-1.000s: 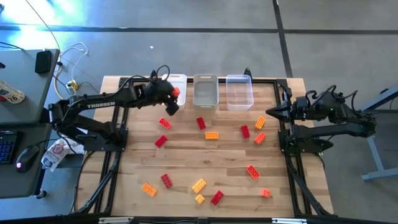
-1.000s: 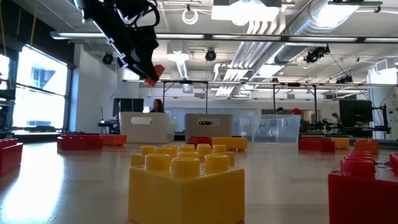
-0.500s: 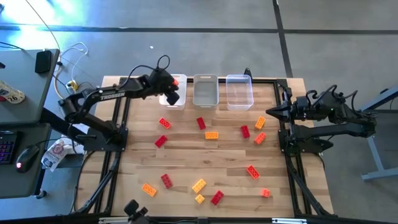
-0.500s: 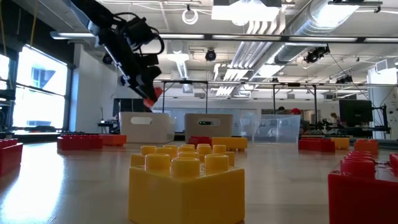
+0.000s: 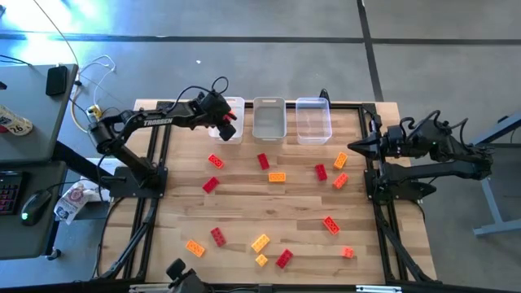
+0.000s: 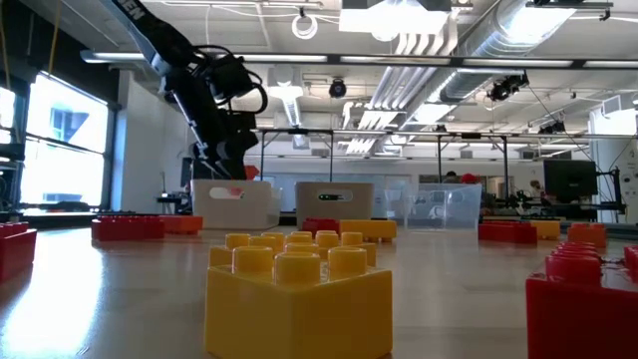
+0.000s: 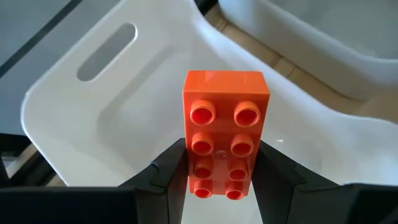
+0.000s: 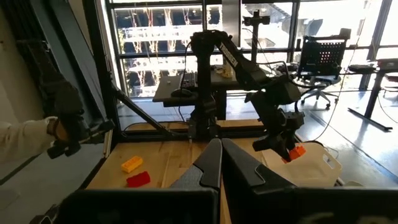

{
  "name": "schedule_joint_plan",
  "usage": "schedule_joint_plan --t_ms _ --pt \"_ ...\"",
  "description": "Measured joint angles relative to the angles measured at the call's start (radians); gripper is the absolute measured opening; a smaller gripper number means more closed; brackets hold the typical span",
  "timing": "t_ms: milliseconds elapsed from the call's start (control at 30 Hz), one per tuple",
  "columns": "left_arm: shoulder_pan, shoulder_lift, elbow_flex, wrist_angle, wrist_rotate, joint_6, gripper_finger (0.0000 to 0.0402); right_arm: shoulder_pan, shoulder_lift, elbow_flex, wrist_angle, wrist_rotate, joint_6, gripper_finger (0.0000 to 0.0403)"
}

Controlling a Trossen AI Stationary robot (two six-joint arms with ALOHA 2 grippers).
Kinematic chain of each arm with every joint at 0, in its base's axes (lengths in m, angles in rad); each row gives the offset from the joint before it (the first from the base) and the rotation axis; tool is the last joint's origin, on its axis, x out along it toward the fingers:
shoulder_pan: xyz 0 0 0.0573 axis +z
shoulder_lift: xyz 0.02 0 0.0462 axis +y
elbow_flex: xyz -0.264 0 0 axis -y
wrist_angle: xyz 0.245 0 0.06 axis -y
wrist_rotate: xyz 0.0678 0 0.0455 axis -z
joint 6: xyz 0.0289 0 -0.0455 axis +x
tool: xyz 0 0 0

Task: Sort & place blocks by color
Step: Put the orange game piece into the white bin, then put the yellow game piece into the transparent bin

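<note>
So the orange-red brick (image 7: 225, 143) is pinched in the left gripper (image 7: 221, 177), hanging right over the leftmost white bin (image 7: 93, 118). Other bricks (image 5: 277, 177) lie scattered on the table (image 5: 244, 203). Right gripper (image 5: 352, 145) sits pressed together by the table's right edge.

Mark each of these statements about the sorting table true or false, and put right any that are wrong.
1. The left end effector grips an orange-red block. True.
2. That block is held over the rightmost bin. False: it hangs over the leftmost bin of the three.
3. The right end effector is shut and holds nothing. True.
4. The middle bin is full of blocks. False: no blocks show in it in the high view.
5. Loose blocks lie scattered on the wooden table. True.
</note>
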Motion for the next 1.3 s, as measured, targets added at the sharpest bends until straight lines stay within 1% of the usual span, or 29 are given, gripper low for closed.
schedule_joint_plan --t_ms 167,233,333,567,667,767,900,1167,1233,1300 --pt "0.0 0.011 0.0 -0.009 0.0 -0.001 0.0126 0.0 0.025 0.0 -0.009 0.005 0.002 0.0" --pt "-0.002 0.011 0.0 -0.008 -0.004 -0.008 0.0133 0.0 0.039 0.0 -0.008 0.004 0.001 0.0" --pt "-0.002 0.011 0.0 -0.008 -0.004 -0.004 0.0155 0.0 0.061 0.0 -0.008 0.004 0.001 0.0" --pt "-0.015 0.011 0.0 -0.008 -0.009 0.007 0.0221 0.0 0.119 0.0 -0.008 0.004 -0.005 0.0" --pt "-0.021 0.011 0.0 -0.008 -0.009 0.007 0.0237 0.0 0.144 0.0 -0.008 0.004 -0.007 0.0" --pt "-0.029 0.004 0.0 -0.01 -0.009 0.007 0.024 0.0 0.171 0.0 -0.008 0.004 -0.007 0.0" --pt "-0.043 -0.035 0.0 -0.012 -0.01 0.007 0.0237 0.0 0.214 0.0 -0.005 0.006 -0.008 0.0" --pt "-0.107 -0.195 0.0 -0.071 -0.003 -0.052 0.0237 0.0 0.32 0.0 0.035 0.063 -0.078 0.0002" --pt "-0.133 -0.235 0.0 -0.079 -0.003 -0.069 0.0237 0.0 0.348 0.0 0.046 0.071 -0.095 0.001" --pt "-0.163 -0.268 0.0 -0.09 -0.003 -0.1 0.0237 0.0 0.375 0.0 0.065 0.075 -0.097 0.0026"
